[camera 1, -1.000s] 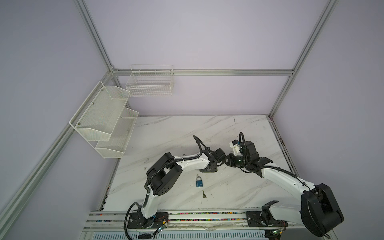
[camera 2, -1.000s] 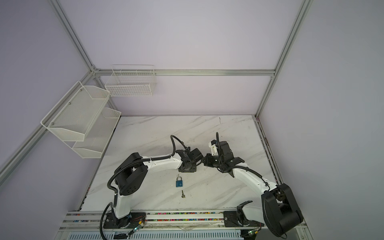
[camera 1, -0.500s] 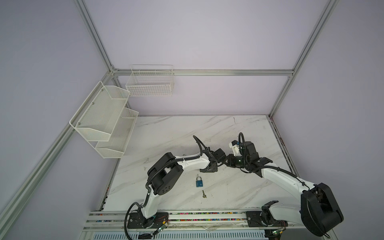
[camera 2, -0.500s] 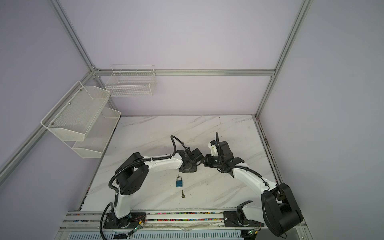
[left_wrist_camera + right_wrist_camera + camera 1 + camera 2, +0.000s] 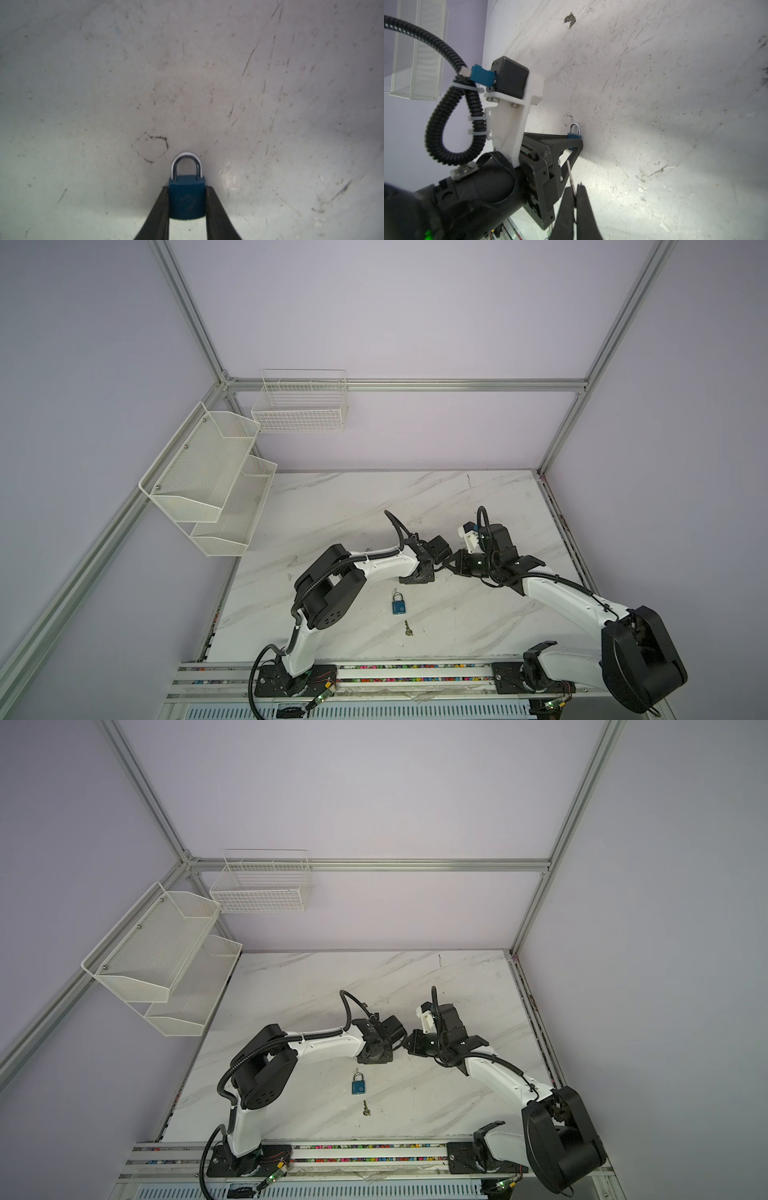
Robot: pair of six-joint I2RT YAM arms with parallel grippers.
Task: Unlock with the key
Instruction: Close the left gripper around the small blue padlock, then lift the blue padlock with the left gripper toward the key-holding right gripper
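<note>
In the left wrist view a blue padlock point(image 5: 186, 199) lies flat on the marble. My left gripper point(image 5: 187, 188) is shut on its two sides, shackle pointing away. The right wrist view shows this padlock point(image 5: 574, 136) at the left gripper point(image 5: 578, 141) tips. My right gripper point(image 5: 574, 187) is shut on a thin metal key point(image 5: 570, 174), seen edge-on beside the left fingers. In both top views the left gripper point(image 5: 419, 577) hides that grip. There a blue padlock point(image 5: 397, 603) and a small key point(image 5: 408, 628) lie loose nearer the front; whether this padlock is the gripped one I cannot tell.
White mesh shelves point(image 5: 208, 481) hang on the left wall and a wire basket point(image 5: 299, 406) on the back wall. The arm bases sit on a rail point(image 5: 395, 674) along the table's front edge. The right gripper point(image 5: 451, 566) is close beside the left wrist camera point(image 5: 438, 547).
The left elbow has edged slightly; both grippers stay together at mid table. The loose padlock and key on the table have not moved.
</note>
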